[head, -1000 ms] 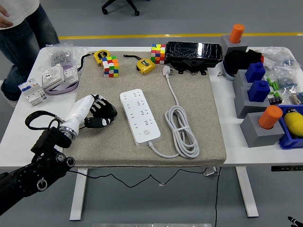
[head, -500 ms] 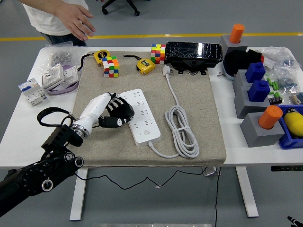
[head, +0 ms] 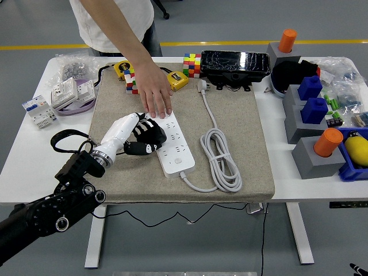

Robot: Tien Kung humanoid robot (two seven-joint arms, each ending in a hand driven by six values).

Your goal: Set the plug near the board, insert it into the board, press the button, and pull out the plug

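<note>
One black-and-white left robot hand, fingers curled around a black plug, at the left edge of one white power strip. One person's hand presses the strip's far end. One white plug far right; two colourful cubes.

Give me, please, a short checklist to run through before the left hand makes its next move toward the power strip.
1. White plug free to pick up: ok. The white plug lies loose on the grey mat, far from the left hand.
2. Plug in the strip: not ok; no socket is filled.
3. Workspace free of people: not ok. A person's hand rests on the far end of the power strip, right beside the left hand.
4. Left hand empty: not ok; its fingers lie on the strip's left edge and hold a black plug.
5. Cord untangled: cannot tell; the cord lies coiled beside the strip.
</note>
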